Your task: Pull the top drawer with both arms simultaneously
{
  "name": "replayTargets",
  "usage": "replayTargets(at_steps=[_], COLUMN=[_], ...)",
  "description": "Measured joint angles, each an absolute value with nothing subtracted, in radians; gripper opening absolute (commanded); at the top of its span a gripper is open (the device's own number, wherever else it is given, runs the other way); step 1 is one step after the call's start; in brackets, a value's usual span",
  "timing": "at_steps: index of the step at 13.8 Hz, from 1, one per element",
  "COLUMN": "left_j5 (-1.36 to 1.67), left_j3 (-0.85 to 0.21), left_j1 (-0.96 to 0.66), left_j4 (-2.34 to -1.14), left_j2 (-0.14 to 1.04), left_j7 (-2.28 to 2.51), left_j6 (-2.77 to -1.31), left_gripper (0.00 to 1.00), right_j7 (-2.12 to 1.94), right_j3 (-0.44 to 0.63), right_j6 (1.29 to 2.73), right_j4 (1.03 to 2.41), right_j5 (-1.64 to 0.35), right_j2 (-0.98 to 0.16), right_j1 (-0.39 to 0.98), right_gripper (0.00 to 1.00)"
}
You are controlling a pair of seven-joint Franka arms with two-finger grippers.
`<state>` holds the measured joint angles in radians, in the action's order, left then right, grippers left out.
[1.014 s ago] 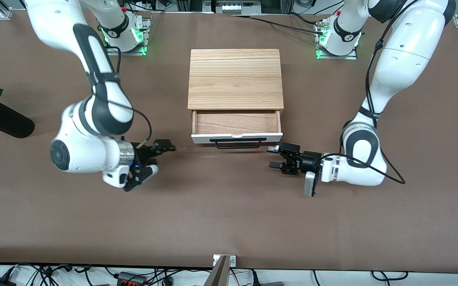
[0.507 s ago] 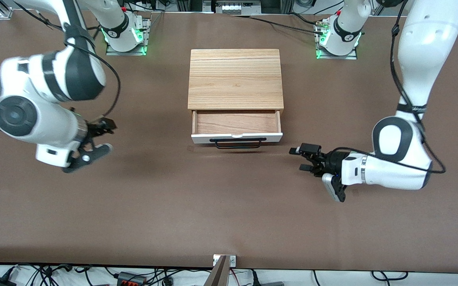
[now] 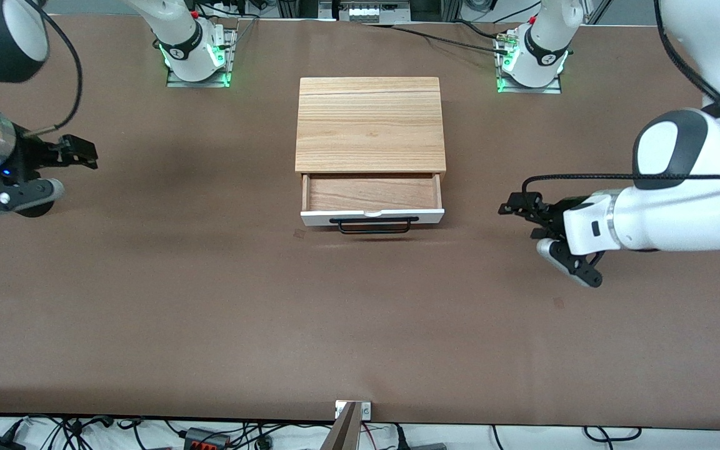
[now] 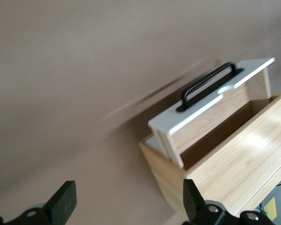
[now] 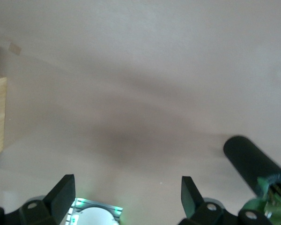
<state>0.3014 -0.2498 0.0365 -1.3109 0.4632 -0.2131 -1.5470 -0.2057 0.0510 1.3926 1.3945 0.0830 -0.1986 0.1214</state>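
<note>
The top drawer (image 3: 372, 194) of the light-wood cabinet (image 3: 370, 122) stands pulled out, its brown inside showing. Its white front panel (image 3: 372, 217) and black bar handle (image 3: 374, 225) face the front camera. My left gripper (image 3: 519, 215) is open and empty, up over the table toward the left arm's end, well apart from the handle. In the left wrist view its fingers (image 4: 63, 202) are spread wide, with the drawer (image 4: 210, 93) farther off. My right gripper (image 3: 79, 156) is open and empty, up over the right arm's end of the table; its fingers (image 5: 63, 192) are spread.
A black vase (image 5: 250, 161) with green leaves lies on the table at the right arm's end, under the right gripper. The arm bases (image 3: 194, 53) (image 3: 532, 59) stand beside the cabinet's back. A metal post (image 3: 347, 425) stands at the table's front edge.
Both grippers have swung away from the drawer's handle, each toward its own end of the table, and have risen. The drawer has not moved.
</note>
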Motion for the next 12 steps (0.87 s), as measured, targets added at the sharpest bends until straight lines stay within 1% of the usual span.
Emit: replayTargets(at_steps=[1, 2, 4, 5, 7, 12], left_j5=[0.255, 0.22, 0.166, 0.117, 0.026, 0.002], left_j3=[-0.251, -0.251, -0.247, -0.246, -0.245, -0.243], left_j1=[0.034, 0.034, 0.037, 0.039, 0.043, 0.046], left_j4=[-1.299, -1.281, -1.256, -1.252, -1.248, -1.254], left_j2=[0.448, 0.435, 0.41, 0.398, 0.375, 0.328], left_j7=[-0.166, -0.116, -0.01, 0.025, 0.056, 0.097], left_j6=[-1.534, -1.516, -1.471, -1.463, -1.456, -1.444], left_gripper=[1.0, 1.0, 1.0, 1.0, 1.0, 1.0], right_j7=[-0.154, -0.113, -0.076, -0.075, -0.075, 0.005], right_j3=[-0.005, -0.031, -0.046, -0.046, -0.043, -0.051], right_j6=[1.443, 1.51, 1.61, 1.625, 1.644, 1.645], right_j4=[1.458, 1.531, 1.659, 1.696, 1.72, 1.72], right_j5=[0.087, 0.087, 0.051, 0.011, -0.023, -0.027], right_j2=[-0.156, -0.112, -0.036, -0.012, 0.018, 0.044], right_j1=[0.066, 0.034, -0.012, -0.038, -0.075, -0.074], right_gripper=[1.0, 1.0, 1.0, 1.0, 1.0, 1.0])
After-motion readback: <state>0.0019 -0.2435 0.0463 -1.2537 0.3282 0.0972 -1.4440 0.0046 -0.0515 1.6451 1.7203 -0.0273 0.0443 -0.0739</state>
